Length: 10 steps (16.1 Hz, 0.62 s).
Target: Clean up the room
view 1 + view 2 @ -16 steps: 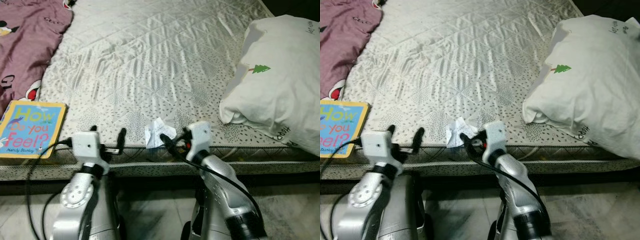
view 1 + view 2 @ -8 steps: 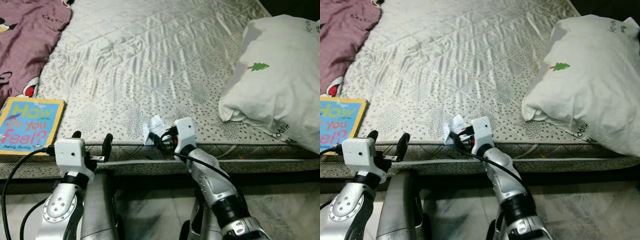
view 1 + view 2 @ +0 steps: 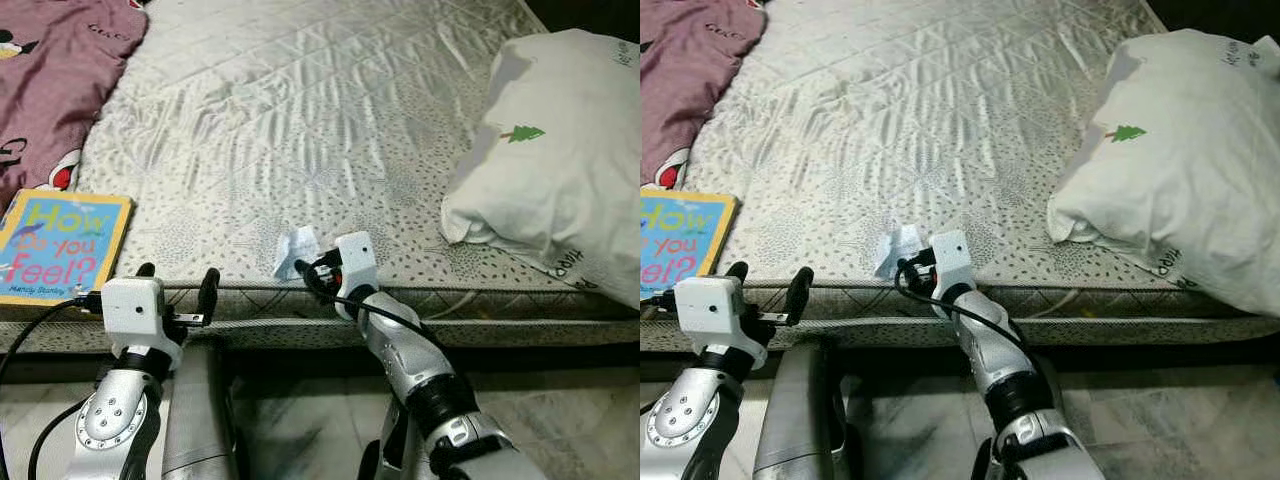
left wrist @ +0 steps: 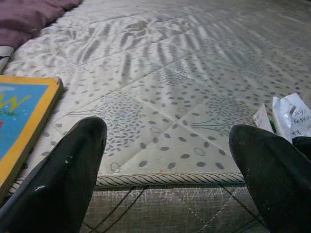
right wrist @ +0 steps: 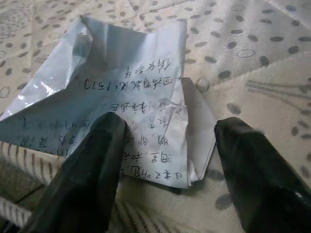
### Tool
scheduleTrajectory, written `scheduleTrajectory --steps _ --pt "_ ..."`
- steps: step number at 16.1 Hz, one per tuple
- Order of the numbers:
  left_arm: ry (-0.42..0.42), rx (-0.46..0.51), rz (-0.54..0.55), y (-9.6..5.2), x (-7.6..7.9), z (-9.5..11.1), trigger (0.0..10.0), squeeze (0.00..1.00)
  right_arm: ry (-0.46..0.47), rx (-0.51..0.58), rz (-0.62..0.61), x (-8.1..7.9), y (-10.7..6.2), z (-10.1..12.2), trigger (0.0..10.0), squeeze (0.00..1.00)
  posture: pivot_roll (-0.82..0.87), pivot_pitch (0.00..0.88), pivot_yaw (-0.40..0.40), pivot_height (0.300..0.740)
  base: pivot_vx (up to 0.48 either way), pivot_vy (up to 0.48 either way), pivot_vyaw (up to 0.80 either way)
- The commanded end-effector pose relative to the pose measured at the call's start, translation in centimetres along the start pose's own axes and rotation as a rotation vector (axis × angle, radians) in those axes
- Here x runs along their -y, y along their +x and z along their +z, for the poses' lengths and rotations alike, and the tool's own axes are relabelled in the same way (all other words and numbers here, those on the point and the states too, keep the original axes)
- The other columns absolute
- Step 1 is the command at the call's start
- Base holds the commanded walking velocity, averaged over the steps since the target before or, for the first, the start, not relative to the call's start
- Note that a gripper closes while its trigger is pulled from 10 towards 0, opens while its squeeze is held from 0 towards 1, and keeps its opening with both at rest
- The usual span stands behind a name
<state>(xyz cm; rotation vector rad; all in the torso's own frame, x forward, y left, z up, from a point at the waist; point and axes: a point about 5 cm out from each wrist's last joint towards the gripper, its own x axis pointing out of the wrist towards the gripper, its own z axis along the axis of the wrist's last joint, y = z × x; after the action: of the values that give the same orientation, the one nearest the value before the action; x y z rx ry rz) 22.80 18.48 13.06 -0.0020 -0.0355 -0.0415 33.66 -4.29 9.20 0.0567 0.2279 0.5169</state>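
A crumpled white paper [image 3: 293,250] with handwriting lies at the front edge of the grey quilted mattress [image 3: 300,120]. My right gripper [image 3: 312,272] is open at the mattress edge, right against the paper. In the right wrist view its two black fingers [image 5: 92,160] stand on either side of the paper's [image 5: 121,82] near edge, not closed on it. My left gripper [image 3: 178,275] is open, held just before the mattress edge, left of the paper and right of a children's book [image 3: 60,245]. The left wrist view has the paper [image 4: 291,116] beside one finger.
A large white pillow [image 3: 560,170] lies on the right side of the bed. A maroon printed blanket [image 3: 50,80] covers the far left corner, above the book. Tiled floor [image 3: 560,420] lies below the mattress edge.
My right gripper has moved left along the mattress edge, and the paper has shifted a little left with it. My left gripper has moved left.
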Motion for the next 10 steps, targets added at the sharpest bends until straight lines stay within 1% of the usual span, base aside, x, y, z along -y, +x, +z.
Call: scheduleTrajectory --steps 1,10 --pt "0.007 0.000 0.002 -0.1 0.1 0.2 10.0 0.00 0.002 -0.005 -0.023 0.5 -0.1 -0.3 0.0 0.00 0.17 0.203 -0.082 0.483 0.000 0.000 0.00" --pt "-0.009 0.014 -0.032 1.2 0.9 0.2 10.0 0.00 -0.011 0.013 -0.066 1.5 -0.3 -0.5 0.0 0.00 0.13 0.194 -0.061 0.483 0.000 0.000 0.00"
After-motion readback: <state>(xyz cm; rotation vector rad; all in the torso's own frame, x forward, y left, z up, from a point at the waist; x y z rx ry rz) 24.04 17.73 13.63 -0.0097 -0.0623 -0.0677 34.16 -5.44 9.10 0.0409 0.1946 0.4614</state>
